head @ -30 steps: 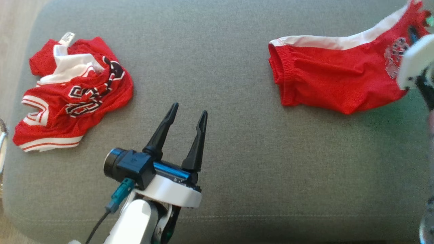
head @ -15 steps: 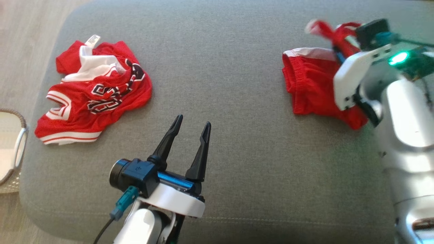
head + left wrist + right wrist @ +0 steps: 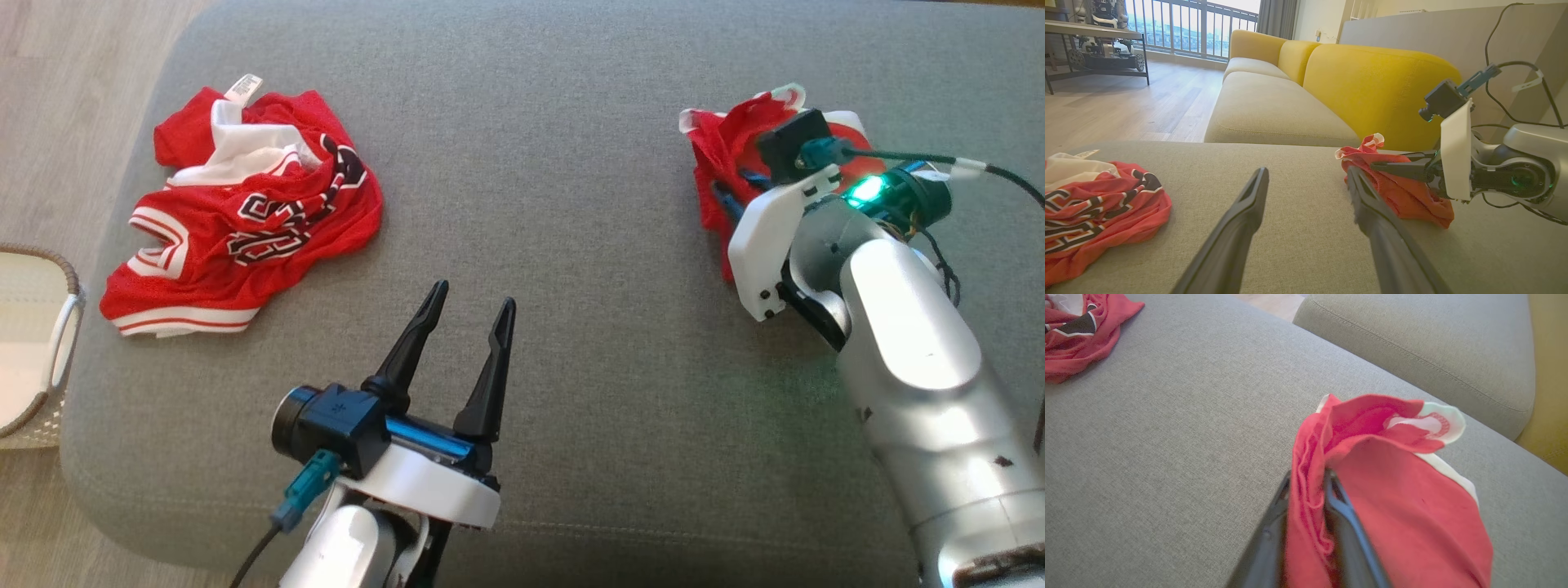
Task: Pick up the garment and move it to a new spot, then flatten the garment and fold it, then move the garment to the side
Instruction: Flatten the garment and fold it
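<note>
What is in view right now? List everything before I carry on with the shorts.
cushion: one, grey, broad and flat, under both garments
shorts: one, red with white trim, bunched on the cushion's right side
jersey: one, red with white and black lettering, crumpled on the cushion's left side
basket: one, pale weave with a brown rim, on the floor off the cushion's left edge
sofa: one, yellow back with beige seats, beyond the cushion
floor: pale wood, around the cushion
left pincer: one, dark fingers, open, over bare cushion near the front edge
right pincer: one, dark fingers, opening around a fold of the shorts
</note>
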Robot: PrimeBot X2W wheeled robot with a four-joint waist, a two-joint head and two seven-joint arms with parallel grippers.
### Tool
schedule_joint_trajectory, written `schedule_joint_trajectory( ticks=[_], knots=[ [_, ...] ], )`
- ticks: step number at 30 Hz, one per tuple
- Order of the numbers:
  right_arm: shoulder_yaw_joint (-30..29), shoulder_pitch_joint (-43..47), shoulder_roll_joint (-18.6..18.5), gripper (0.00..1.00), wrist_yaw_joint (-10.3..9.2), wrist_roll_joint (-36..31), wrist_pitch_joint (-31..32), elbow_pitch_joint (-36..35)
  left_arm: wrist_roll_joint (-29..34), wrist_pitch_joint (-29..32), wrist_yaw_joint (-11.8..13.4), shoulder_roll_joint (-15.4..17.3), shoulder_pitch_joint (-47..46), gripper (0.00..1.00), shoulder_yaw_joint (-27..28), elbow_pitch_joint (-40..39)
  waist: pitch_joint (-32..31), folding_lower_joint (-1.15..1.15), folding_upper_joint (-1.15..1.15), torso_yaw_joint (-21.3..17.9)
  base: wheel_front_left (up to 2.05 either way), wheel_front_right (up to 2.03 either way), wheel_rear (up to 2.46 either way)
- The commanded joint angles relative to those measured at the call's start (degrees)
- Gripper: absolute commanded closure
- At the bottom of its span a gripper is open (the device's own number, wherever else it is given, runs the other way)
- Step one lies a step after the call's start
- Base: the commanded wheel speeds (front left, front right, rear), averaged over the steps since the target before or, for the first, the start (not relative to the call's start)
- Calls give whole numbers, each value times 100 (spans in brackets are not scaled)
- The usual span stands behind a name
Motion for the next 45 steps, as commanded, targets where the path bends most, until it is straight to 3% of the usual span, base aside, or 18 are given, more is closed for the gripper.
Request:
schedule_joint_trajectory(
  ticks=[1, 7, 12, 20, 25, 31, 37, 45],
  knots=[
    [57, -31, 129, 0, -3, 59, -96, -260, -29, -29, 47, 2, -133, 0, 169, -194, -3, 0, 0, -1, 0, 0, 0],
    [-156, 429, 44, 0, -3, 218, -400, -992, -25, -29, 108, 2, -87, 0, 231, -226, -57, 0, 0, -83, 0, 0, 0],
    [-768, 1092, -75, 0, -3, 71, -665, -1939, 71, -29, 182, 2, 2, 0, 347, -310, -118, 0, 0, -238, 0, 0, 0],
    [-1776, 2307, 205, 0, -3, 26, -1387, -3250, 302, -29, 400, 3, 317, 0, 729, -398, -221, 0, 0, -507, 0, 0, 0],
    [-2152, 2944, 364, 0, -3, 7, -2109, -3446, 372, -29, 565, 3, 571, 0, 1024, -497, -370, 0, 0, -612, 0, 0, 0],
    [-2083, 3642, 428, 0, -3, 108, -2765, -3382, 488, -29, 672, 4, 973, 0, 1275, -568, -652, 0, 0, -724, 0, 0, 0],
    [-1916, 4046, 431, 0, -3, 404, -3034, -3277, 559, -29, 608, 3, 1326, 0, 1359, -675, -897, 0, 0, -827, 0, 0, 0],
    [-1658, 4386, 433, 0, -3, 274, -3096, -3269, 826, -29, 529, 3, 1704, 0, 1553, -757, -1137, 0, 0, -942, 0, 0, 0]
  ],
)
